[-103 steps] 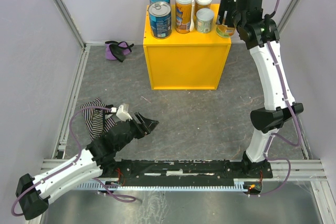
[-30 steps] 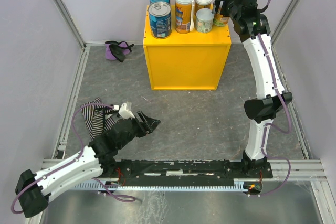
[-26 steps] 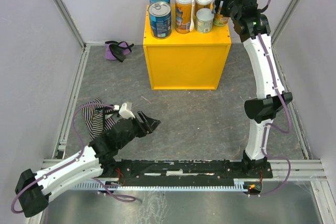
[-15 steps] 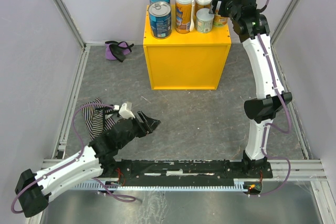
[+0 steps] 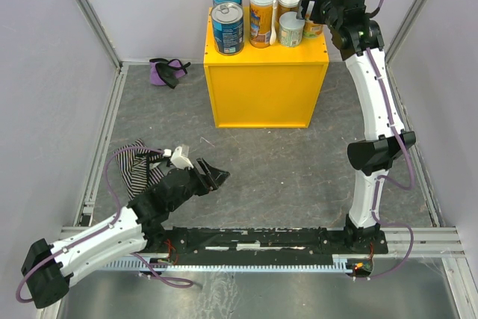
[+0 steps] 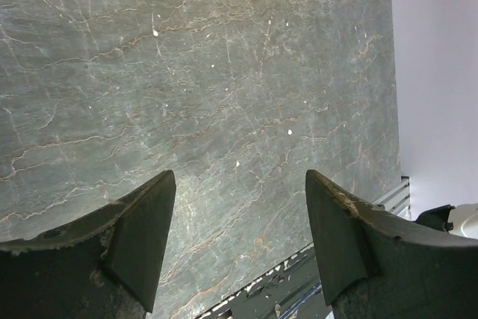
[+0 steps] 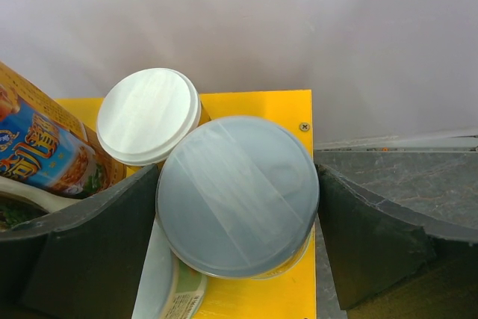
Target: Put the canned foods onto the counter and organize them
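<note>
The yellow counter [image 5: 261, 87] stands at the back centre. On its top are two blue cans [image 5: 228, 28], two tall orange cans [image 5: 262, 17], a short orange can [image 5: 289, 1] and a pale-green can [image 5: 291, 29]. My right gripper [image 5: 312, 7] is at the counter's back right corner. In the right wrist view the right gripper [image 7: 237, 173] is shut on a short grey-lidded can [image 7: 237, 196], which sits beside a white-lidded can [image 7: 148, 116] and the pale-green can [image 7: 179, 296]. My left gripper [image 5: 213, 177] is open and empty over the grey floor, as the left wrist view [image 6: 239, 181] shows.
A purple cloth bundle [image 5: 166, 71] lies on the floor left of the counter. A striped cloth [image 5: 134, 166] lies by the left arm. Metal rails and pale walls close in the workspace on the left, right and back.
My right gripper has carried the short can from the counter's right edge back and left, up against the other cans. The left arm has barely moved.
</note>
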{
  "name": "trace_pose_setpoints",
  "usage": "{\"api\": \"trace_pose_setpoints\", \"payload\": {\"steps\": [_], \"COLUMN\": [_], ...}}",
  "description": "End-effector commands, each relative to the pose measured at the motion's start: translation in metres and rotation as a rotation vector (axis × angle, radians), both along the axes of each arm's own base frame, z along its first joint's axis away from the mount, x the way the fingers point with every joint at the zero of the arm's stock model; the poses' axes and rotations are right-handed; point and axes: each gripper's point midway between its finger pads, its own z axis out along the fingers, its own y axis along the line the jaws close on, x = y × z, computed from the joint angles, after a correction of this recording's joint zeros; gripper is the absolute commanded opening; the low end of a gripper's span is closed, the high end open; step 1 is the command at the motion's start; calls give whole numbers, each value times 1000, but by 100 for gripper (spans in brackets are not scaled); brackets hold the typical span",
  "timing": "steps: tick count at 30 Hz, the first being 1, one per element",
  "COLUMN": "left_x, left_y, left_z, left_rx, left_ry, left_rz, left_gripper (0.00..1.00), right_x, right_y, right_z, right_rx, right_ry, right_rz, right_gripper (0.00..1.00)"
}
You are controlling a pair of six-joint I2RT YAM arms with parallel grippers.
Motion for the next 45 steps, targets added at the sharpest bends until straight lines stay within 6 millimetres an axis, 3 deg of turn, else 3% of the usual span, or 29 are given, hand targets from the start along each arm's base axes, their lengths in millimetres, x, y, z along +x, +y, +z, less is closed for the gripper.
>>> {"api": "trace_pose_setpoints", "payload": {"steps": [1, 30, 37, 45], "left_x": [8, 6, 6, 11], "left_y": [-9, -5, -3, 9], "left_z": [30, 39, 50, 72], "left_rx": [-41, -57, -63, -47], "left_ry": [-75, -91, -113, -179], "left_rz": [-16, -11, -7, 36], "left_gripper": [76, 76, 76, 76], "right_x": [-19, -42, -57, -92], "right_y": [3, -6, -13, -30], "right_z": [53, 68, 79, 80], "right_rx": [59, 64, 64, 60], "right_ry": [-128, -148, -161, -140], "right_rz": [31, 13, -2, -41], "right_gripper": [90, 91, 91, 92]}}
